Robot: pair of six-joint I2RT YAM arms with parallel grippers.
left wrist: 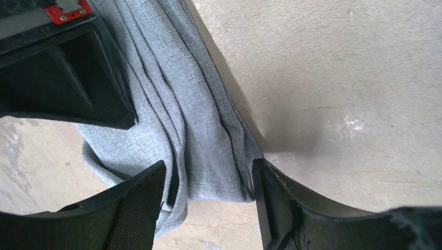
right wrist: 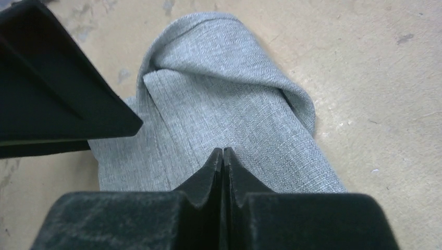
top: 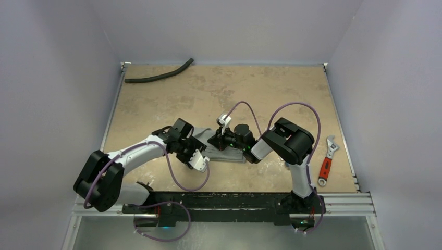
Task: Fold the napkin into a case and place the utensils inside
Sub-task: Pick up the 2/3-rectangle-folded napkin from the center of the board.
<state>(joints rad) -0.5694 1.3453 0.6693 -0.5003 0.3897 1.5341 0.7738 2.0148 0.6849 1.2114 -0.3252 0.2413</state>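
The grey napkin [top: 233,155] lies folded into a narrow oblong bundle near the middle of the table. In the left wrist view one end of the napkin [left wrist: 198,140] lies between the open fingers [left wrist: 136,208] of my left gripper [left wrist: 208,200], which straddles it low over the table; it also shows in the top view [top: 204,151]. My right gripper [right wrist: 223,152] is shut, its tips resting on the top of the folded napkin [right wrist: 224,99]; it also shows in the top view [top: 223,141]. No spoon or stick-like utensil is in view.
A red-handled wrench [top: 327,161] lies near the right table edge. A black curved hose [top: 159,75] lies at the far left. The tan tabletop [top: 219,88] is walled on three sides. Each wrist view shows the other gripper close by [left wrist: 62,73] [right wrist: 52,88].
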